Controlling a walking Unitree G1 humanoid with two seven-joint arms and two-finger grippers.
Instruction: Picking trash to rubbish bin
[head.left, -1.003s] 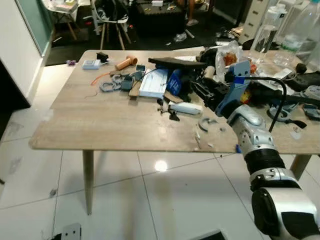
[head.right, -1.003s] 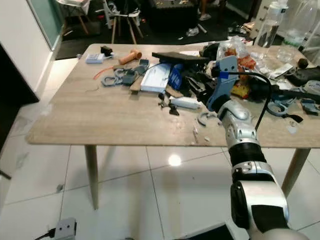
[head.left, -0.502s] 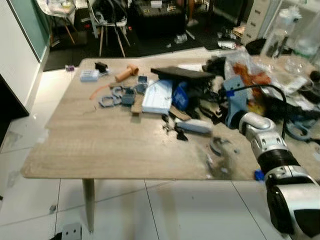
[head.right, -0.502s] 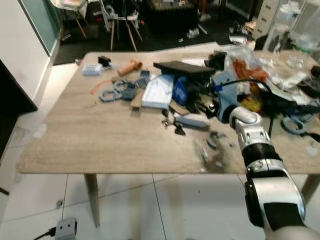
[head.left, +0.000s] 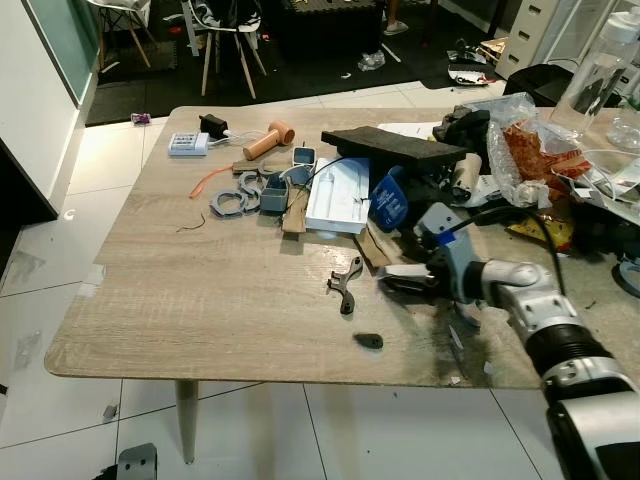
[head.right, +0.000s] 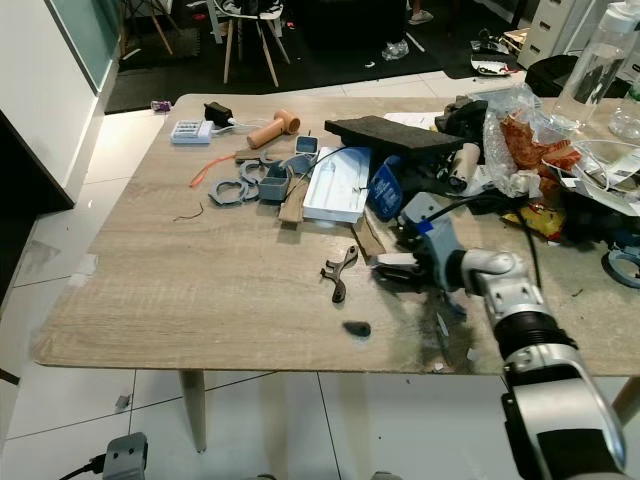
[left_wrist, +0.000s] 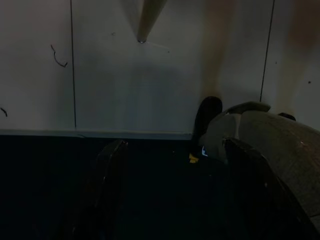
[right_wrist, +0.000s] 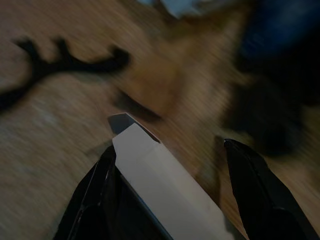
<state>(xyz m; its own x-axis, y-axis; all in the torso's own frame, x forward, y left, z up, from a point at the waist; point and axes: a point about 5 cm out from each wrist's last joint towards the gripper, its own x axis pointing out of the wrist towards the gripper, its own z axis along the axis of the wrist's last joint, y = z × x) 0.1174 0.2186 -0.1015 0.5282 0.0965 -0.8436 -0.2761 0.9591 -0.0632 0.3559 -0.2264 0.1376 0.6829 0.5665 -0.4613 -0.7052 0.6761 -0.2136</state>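
Long white carton (right_wrist: 165, 187) lies flat, low over the wooden table (head.left: 200, 290)
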